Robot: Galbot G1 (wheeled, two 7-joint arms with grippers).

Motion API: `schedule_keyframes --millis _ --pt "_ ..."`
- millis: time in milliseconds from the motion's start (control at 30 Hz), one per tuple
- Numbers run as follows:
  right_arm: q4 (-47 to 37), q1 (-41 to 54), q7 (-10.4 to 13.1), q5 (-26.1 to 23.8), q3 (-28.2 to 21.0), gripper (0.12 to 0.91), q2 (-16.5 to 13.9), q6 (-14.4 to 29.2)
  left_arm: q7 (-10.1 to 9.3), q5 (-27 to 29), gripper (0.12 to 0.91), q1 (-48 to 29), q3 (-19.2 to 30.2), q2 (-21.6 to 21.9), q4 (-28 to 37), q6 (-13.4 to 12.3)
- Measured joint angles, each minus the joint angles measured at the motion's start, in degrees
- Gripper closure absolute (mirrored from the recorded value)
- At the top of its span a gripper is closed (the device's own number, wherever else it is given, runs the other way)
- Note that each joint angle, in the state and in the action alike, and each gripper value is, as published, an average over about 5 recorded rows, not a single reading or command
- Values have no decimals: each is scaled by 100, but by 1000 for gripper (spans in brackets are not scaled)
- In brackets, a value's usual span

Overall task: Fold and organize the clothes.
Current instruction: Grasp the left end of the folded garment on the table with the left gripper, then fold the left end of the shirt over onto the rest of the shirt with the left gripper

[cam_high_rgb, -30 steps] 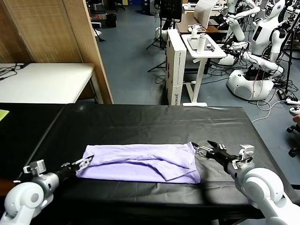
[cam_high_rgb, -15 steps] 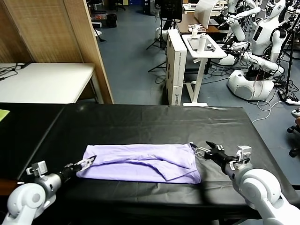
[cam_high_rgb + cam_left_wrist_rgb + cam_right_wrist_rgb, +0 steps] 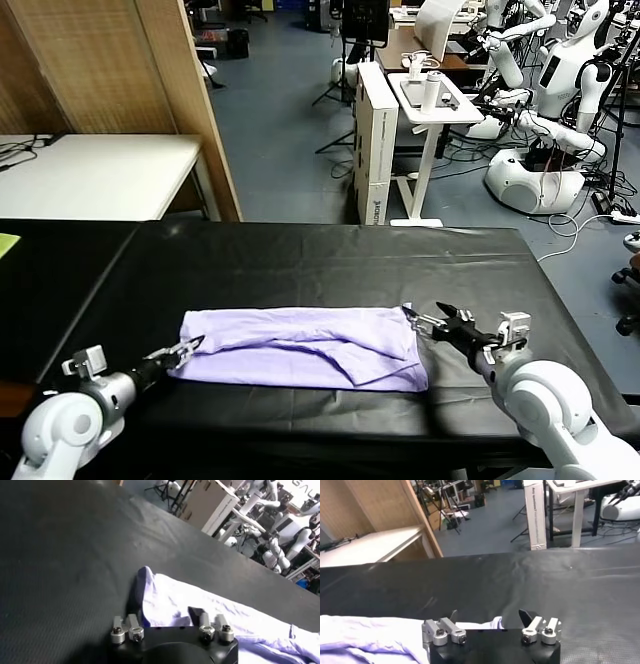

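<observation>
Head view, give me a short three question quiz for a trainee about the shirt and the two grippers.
1. True or false: the lavender T-shirt lies in a long folded band on the black table.
2. Which gripper is at the shirt's right end? A) left gripper B) right gripper
3. Fill in: both grippers' fingers are ____.

Key: 1 true. 2 B. 3 open; neither has pinched the fabric yet.
</observation>
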Motion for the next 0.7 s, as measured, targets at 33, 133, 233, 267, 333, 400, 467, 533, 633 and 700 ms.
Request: schedule_keyframes --millis 33,133,233,267,333,400,467,533,633,700 --pt "-2 3 0 -14 -7 118 7 2 -24 2 769 0 -3 -4 -17 1" --pt "-4 -2 -1 -44 -12 118 27 8 -94 83 857 6 -21 -17 -97 0" --pt "-3 -23 -2 -71 4 118 52 19 -107 359 846 40 -53 -14 -212 -3" --pt "-3 -32 -3 -85 11 118 60 25 -96 499 847 58 -69 -5 -257 -4" --pt "-4 -48 -5 -124 22 118 76 48 -65 845 851 101 -116 34 -348 -7" --pt "-5 -60 -11 -164 22 118 97 78 -20 1243 851 154 -180 100 -419 -8" --pt "-9 -69 -15 -194 11 118 121 105 19 1640 851 216 -258 190 -474 -9" --pt "-15 -73 -17 -223 -14 118 145 117 53 2015 851 291 -359 308 -521 -34" --pt "-20 -76 -17 -260 -69 118 175 127 98 2542 851 439 -565 515 -576 -264" --pt "-18 -78 -17 -283 -102 118 191 129 127 2882 851 542 -712 638 -608 -513"
